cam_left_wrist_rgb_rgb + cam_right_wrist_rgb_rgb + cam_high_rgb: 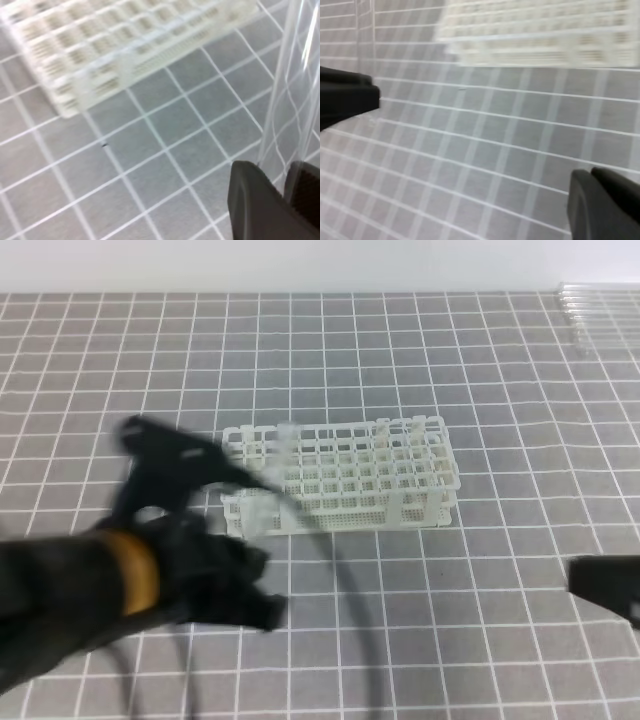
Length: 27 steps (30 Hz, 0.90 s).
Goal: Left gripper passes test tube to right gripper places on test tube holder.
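So the left hand [280, 192] is clamped on the test tube [292, 95], holding it up just in front of the test tube holder [345, 480], while the right hand [605, 585], fingers together, waits well off to its side, so handover and racking are both left, I'd say.

Left tool [287, 192] clamped on something, right tool [592, 175] fully closed
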Each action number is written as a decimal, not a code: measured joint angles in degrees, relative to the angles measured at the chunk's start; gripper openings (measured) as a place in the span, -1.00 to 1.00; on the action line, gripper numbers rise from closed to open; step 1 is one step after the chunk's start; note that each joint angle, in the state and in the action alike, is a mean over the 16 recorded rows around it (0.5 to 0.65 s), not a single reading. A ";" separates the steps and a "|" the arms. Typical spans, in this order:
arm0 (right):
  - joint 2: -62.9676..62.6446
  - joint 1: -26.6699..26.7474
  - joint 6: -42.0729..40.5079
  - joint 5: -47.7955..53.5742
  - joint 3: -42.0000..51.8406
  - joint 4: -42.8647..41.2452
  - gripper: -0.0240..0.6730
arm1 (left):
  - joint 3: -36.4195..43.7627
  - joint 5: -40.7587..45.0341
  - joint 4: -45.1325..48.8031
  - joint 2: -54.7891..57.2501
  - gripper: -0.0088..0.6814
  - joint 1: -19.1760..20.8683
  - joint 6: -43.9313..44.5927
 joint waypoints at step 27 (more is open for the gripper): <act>24.18 39.78 8.59 -20.70 -19.25 -17.46 -0.97 | 24.26 -28.17 4.40 -24.57 -0.76 8.60 -2.92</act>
